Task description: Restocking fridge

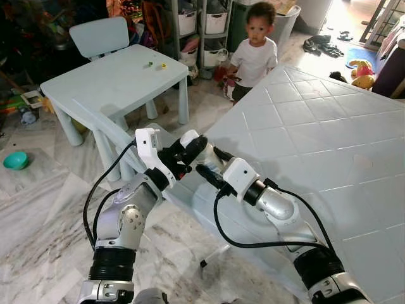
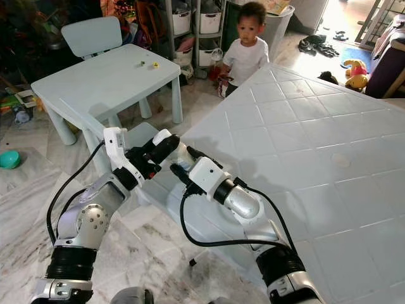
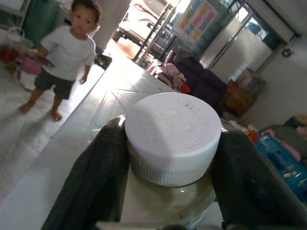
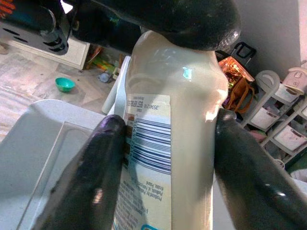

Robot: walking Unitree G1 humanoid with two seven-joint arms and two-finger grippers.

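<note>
A bottle of pale milky liquid (image 1: 204, 156) with a white screw cap (image 3: 172, 128) and a barcode label (image 4: 146, 143) hangs between my two grippers, above the near edge of a large white panelled surface (image 1: 329, 126). My left gripper (image 1: 190, 150) is shut on the bottle's neck just under the cap, one black finger (image 3: 96, 177) on each side. My right gripper (image 1: 212, 168) is shut on the bottle's body around the label, with its fingers (image 4: 91, 172) pressed to both sides. The two grippers nearly touch.
A child (image 1: 253, 54) stands on the floor beyond the white surface's far left corner. A small pale blue table (image 1: 114, 79) and chair (image 1: 98, 35) stand to the left. A teal bowl (image 1: 15, 160) lies on the marble floor. Storage drawers (image 1: 215, 22) line the back.
</note>
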